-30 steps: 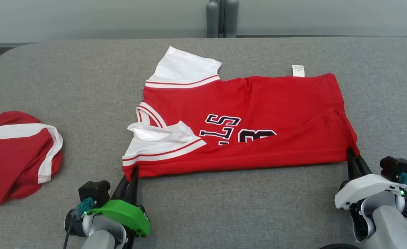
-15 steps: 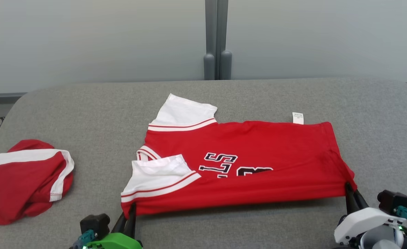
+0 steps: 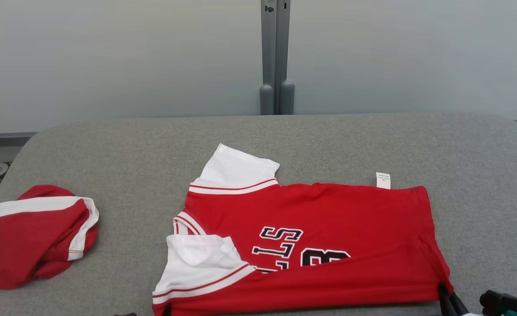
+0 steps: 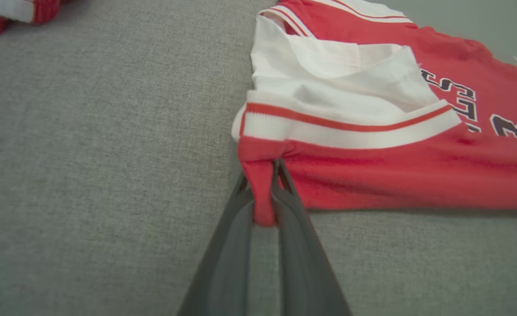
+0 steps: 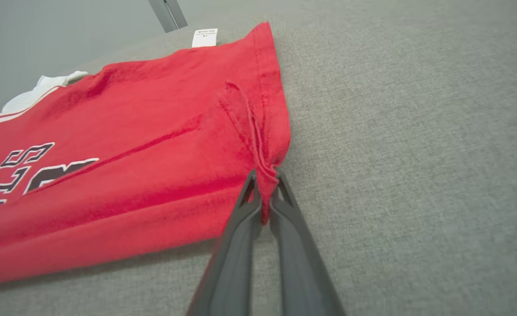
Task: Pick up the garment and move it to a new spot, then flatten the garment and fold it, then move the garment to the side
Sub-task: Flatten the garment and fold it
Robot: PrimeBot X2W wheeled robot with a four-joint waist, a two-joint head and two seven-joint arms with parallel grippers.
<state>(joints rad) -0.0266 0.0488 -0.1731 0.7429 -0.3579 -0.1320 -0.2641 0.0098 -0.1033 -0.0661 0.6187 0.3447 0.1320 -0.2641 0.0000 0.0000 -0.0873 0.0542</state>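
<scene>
- Folded red jersey [image 3: 328, 219], white sleeves, lies at six o'clock on the grey felt table [image 3: 109, 145]; bare felt at twelve and three; crumpled red bundle [image 3: 34, 237] at nine.
- Left gripper [image 4: 262, 177] clamps its near shoulder corner; right gripper [image 5: 265, 176] clamps its near hem corner.

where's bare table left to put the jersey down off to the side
Widest bare patch: the table right of the jersey, from its hem to the right edge. Also the far strip behind its sleeves, and a narrower gap between it and the bundled red garment. The left end is crowded.
</scene>
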